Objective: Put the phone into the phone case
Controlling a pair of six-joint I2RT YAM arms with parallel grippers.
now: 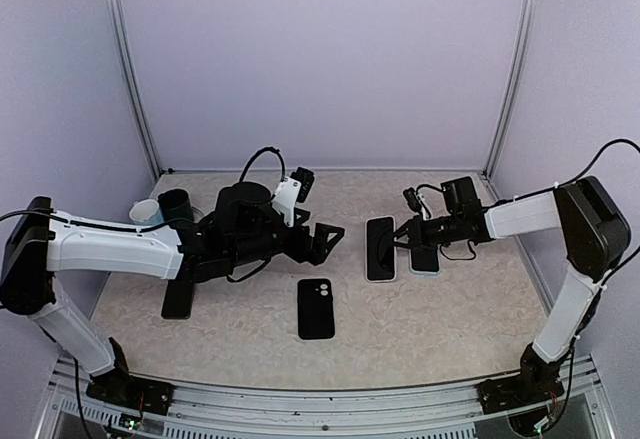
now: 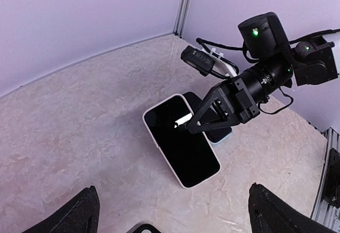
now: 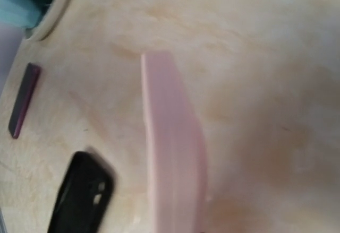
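The phone (image 1: 380, 249), with a black screen and a pale rim, is held up at a tilt right of centre; the left wrist view shows it too (image 2: 180, 140). The black phone case (image 1: 316, 309), with a camera cut-out, lies in front of the centre, apart from the phone. Its edge shows at the bottom of the left wrist view (image 2: 141, 227). My right gripper (image 1: 398, 242) is low at the phone's right side. Its fingers are closed on the phone's edge, holding it. My left gripper (image 1: 328, 239) is open and empty, hovering left of the phone. The right wrist view is blurred and shows the phone's pinkish edge (image 3: 172, 153) and the case (image 3: 82, 196).
A dark slab with a pale blue rim (image 1: 424, 259) lies just right of the phone, under my right gripper. A long black object (image 1: 178, 299) lies under my left arm. A black cup (image 1: 176, 204) and a pale cup (image 1: 145, 212) stand at the back left.
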